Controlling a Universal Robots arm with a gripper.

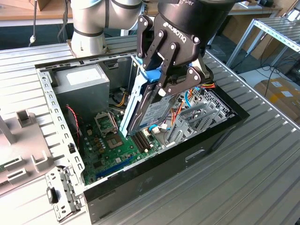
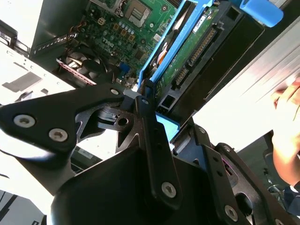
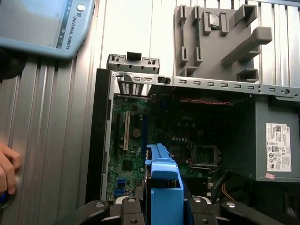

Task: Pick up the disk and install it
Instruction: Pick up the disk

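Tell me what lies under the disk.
Held tilted by the tool, the disk hangs over the green motherboard in the open case; the board directly beneath it is hidden.

In the exterior view the black claw [image 1: 172, 83] covers the upper part of the silver-metal disk with blue plastic rails [image 1: 155, 112] clamped in its grip, and the disk hides part of the green circuit board [image 1: 108, 150]. In the second wrist view a person's hand [image 2: 287, 126] is blurred and cut by the picture's edge; in the first wrist view the grey boxy power supply [image 3: 276, 140] runs off the edge.
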